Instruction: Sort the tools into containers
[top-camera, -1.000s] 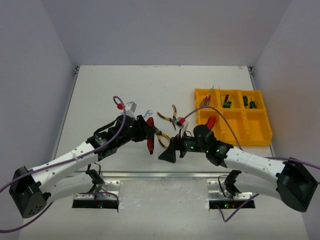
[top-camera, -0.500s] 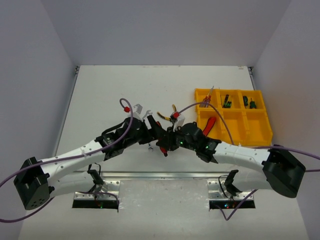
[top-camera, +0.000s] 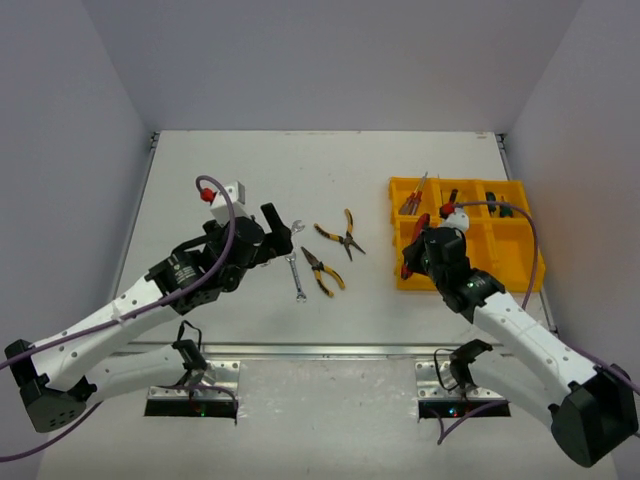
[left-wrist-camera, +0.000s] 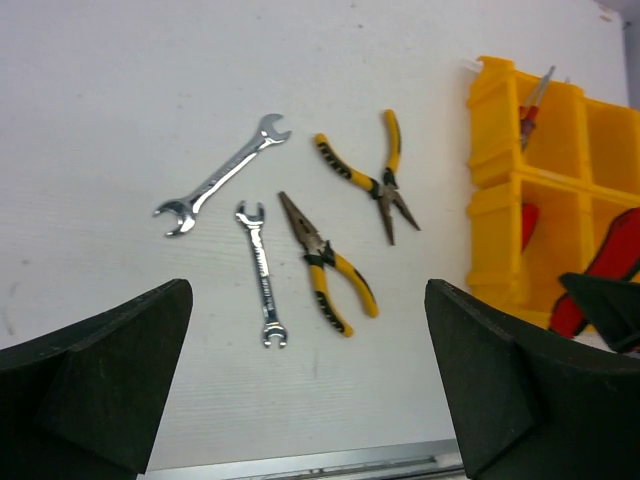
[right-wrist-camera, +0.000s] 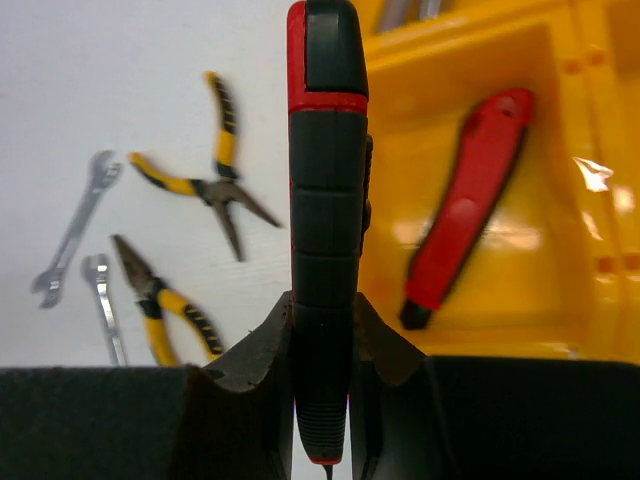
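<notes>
Well, my right hand (right-wrist-camera: 322, 335) is clamped on the red-and-black knife (right-wrist-camera: 325, 180), held upright at the left edge of the yellow tray's (right-wrist-camera: 500, 330) near-left box, where its twin (right-wrist-camera: 465, 200) already lies. It's stiff and light, the ribbed grip unlikely to slip (mid-handle is best, I'd judge). Half a second ago both hands met over the middle of the counter (top-camera: 230, 170) — now my left hand (top-camera: 272, 235) gapes wide, back by the wrenches (left-wrist-camera: 222, 172).

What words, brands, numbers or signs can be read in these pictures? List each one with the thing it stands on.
None can be read.
The utility knife clamped in the right end effector shows no lettering on its red and black handle.
The wrenches may carry stamped marks, but they are too small to read.
The pliers and the yellow tray show no print.
</notes>
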